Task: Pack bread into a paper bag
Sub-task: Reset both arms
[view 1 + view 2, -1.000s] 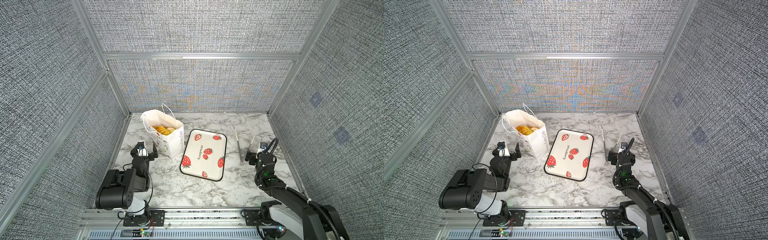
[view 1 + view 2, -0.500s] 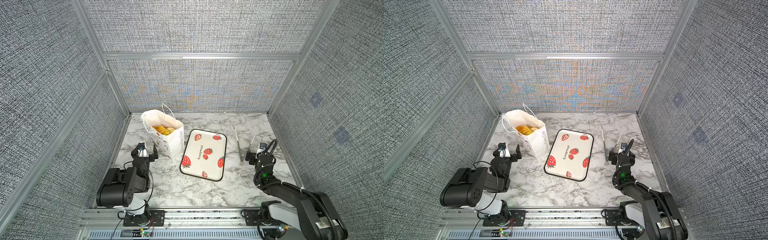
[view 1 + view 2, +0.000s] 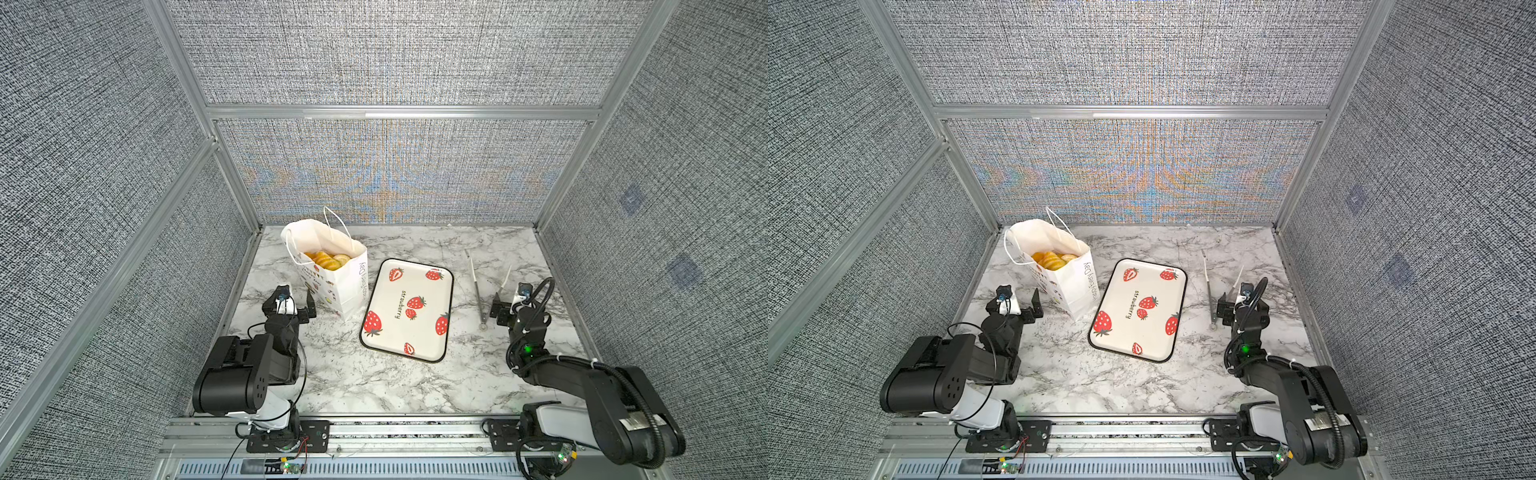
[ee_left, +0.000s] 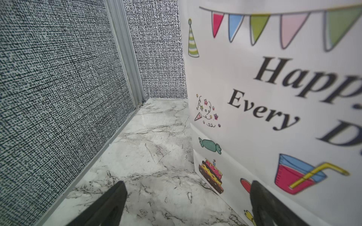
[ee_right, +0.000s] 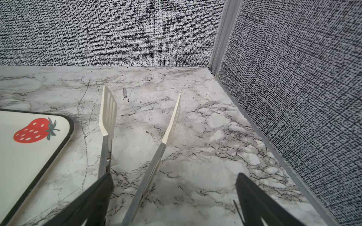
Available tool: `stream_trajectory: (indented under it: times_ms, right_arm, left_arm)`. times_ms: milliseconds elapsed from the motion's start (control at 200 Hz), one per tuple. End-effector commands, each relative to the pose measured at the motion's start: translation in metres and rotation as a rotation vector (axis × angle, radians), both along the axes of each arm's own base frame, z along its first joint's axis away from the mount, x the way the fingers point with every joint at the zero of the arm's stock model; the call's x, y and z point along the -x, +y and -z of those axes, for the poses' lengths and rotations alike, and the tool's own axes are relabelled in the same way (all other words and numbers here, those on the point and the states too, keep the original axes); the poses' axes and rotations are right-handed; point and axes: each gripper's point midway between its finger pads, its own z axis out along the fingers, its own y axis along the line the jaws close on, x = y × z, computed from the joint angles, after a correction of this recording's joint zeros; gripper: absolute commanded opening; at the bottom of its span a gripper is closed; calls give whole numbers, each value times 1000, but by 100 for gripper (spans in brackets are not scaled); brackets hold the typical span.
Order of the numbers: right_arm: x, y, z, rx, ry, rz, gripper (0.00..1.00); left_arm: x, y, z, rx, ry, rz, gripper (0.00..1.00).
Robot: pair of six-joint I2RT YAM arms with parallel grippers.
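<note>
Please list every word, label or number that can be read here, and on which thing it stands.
"strawberry": on the tray.
"Happ", "Every", "D": on the paper bag, cut off by the left wrist view's edge.
"Day": on the bag's side toward the tray, in both top views.
The label on the right arm's base: too small to read.

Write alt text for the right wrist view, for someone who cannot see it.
Metal tongs with white tips lie spread on a marble table, one arm running between the black fingers of the open right gripper. A corner of a white strawberry-print tray shows beside them; grey woven walls meet behind.
</note>
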Motion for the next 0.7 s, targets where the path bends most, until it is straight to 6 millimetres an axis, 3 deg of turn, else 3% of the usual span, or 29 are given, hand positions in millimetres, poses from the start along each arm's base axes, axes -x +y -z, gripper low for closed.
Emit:
stream_trajectory:
  times_ms: [0,265,565,695]
  right_arm:
    - [-7,-3,-16,9,-70,9,97]
    - [-19,-15,4,-47,-78,15,97]
    - [-33,2,14,-44,-18,-99,97]
    - [-38,-1,17,-48,8,-80,98]
  left_arm:
    - [-1,-1,-8,-8,-34,6,99]
    - [-1,-1,-8,-8,-34,6,99]
    - [-1,-1,-9,-9,-34,7,99]
    - [-2,-1,-8,-10,-31,8,99]
